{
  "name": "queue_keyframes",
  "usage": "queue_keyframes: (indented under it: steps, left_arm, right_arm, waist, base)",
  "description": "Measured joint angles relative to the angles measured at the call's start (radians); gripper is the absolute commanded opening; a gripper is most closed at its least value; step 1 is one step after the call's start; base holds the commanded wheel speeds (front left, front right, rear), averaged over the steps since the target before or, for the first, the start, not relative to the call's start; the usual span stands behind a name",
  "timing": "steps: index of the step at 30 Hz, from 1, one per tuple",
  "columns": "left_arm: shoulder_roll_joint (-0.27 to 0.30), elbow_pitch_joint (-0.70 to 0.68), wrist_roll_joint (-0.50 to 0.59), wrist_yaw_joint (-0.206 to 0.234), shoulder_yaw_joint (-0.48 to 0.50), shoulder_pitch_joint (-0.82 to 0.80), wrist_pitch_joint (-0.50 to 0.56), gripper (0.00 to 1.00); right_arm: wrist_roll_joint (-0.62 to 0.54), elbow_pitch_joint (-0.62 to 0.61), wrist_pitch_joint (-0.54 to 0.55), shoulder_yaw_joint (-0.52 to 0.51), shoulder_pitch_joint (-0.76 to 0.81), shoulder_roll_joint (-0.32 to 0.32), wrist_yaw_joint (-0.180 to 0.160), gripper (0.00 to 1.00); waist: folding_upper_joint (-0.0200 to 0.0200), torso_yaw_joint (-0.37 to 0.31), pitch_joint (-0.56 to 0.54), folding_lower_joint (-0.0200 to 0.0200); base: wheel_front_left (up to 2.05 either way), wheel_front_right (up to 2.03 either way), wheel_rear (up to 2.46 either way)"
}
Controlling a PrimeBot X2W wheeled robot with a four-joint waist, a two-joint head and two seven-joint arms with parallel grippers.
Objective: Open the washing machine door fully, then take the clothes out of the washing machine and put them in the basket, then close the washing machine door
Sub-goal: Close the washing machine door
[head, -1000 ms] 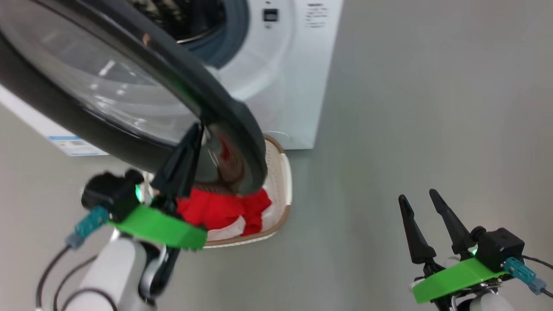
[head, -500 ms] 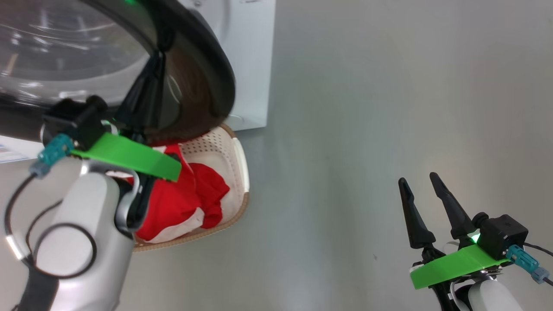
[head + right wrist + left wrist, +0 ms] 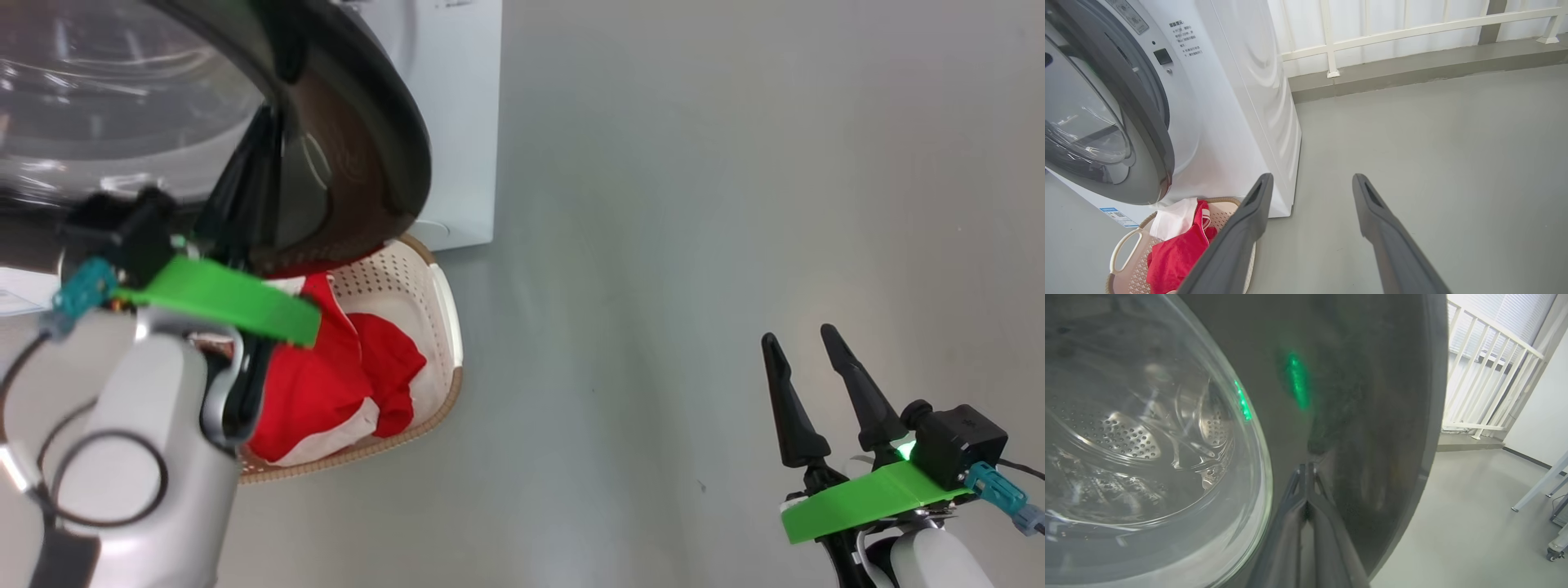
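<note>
As the clothes (image 3: 326,392) lie in the basket (image 3: 392,278), my shut left gripper (image 3: 263,131) presses on the washing machine door (image 3: 384,139). Next, I open the left gripper. My right gripper (image 3: 798,336) hangs open.

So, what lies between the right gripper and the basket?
Bare grey floor lies there, seen in the head view, between the open right gripper and the basket.

The left gripper (image 3: 260,135), fingers pressed together, lies against the black rim of the washing machine door (image 3: 384,139). The door overhangs the basket (image 3: 445,327), which holds the red clothes (image 3: 326,376) beside the washing machine (image 3: 457,122). The right gripper (image 3: 798,336) hovers with its fingers spread over the grey floor (image 3: 694,204), well apart.
</note>
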Motion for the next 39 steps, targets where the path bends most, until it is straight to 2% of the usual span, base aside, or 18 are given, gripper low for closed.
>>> queue_keyframes:
  steps: [19,20,22,24,27,29,33,34,39]
  left_arm:
    - [-0.049,-0.094,0.083,0.0,0.181,0.43,0.0,0.02]
    - [-0.054,-0.099,0.086,0.0,0.189,0.448,0.0,0.13]
    - [-0.06,-0.109,0.093,0.0,0.204,0.483,0.0,0.24]
    - [-0.06,-0.123,0.118,0.0,0.219,0.52,0.0,0.27]
    - [-0.062,-0.14,0.143,0.0,0.237,0.578,0.0,0.43]
    - [-0.064,-0.149,0.154,0.0,0.255,0.615,0.0,0.47]
    - [-0.069,-0.172,0.183,0.0,0.298,0.671,0.0,0.84]
    - [-0.071,-0.18,0.192,0.0,0.307,0.684,0.0,0.98]
    - [-0.091,-0.221,0.202,0.0,0.341,0.749,0.0,1.0]
  right_arm:
    - [-0.017,0.011,0.0,-0.017,0.071,-0.012,0.0,1.0]
    - [-0.017,0.011,0.0,-0.019,0.077,-0.014,0.0,1.0]
    - [-0.017,0.012,0.0,-0.022,0.093,-0.019,0.0,1.0]
    - [-0.017,0.013,0.0,-0.022,0.11,-0.024,0.0,1.0]
    - [-0.017,0.015,0.0,-0.023,0.133,-0.03,0.0,1.0]
    - [-0.017,0.015,0.0,-0.024,0.15,-0.036,0.0,1.0]
    - [-0.017,0.015,0.0,-0.034,0.178,-0.039,0.0,1.0]
    - [-0.017,0.014,0.0,-0.036,0.185,-0.039,0.0,1.0]
    - [-0.017,0.015,0.0,-0.039,0.218,-0.04,0.0,1.0]
  waist:
    - [0.0,0.067,-0.136,0.0]
    - [0.0,0.072,-0.144,0.0]
    - [0.0,0.08,-0.159,0.0]
    - [0.0,0.086,-0.176,0.0]
    - [0.0,0.093,-0.201,0.0]
    - [0.0,0.096,-0.218,0.0]
    - [0.0,0.098,-0.245,0.0]
    - [0.0,0.097,-0.25,0.0]
    - [0.0,0.091,-0.274,0.0]
  base:
    - [0.0,0.0,0.0]
    - [0.0,0.0,0.0]
    - [0.0,0.0,0.0]
    - [0.0,0.0,0.0]
    - [0.0,0.0,0.0]
    - [0.0,0.0,0.0]
    - [0.0,0.0,0.0]
    - [0.0,0.0,0.0]
    - [0.0,0.0,0.0]
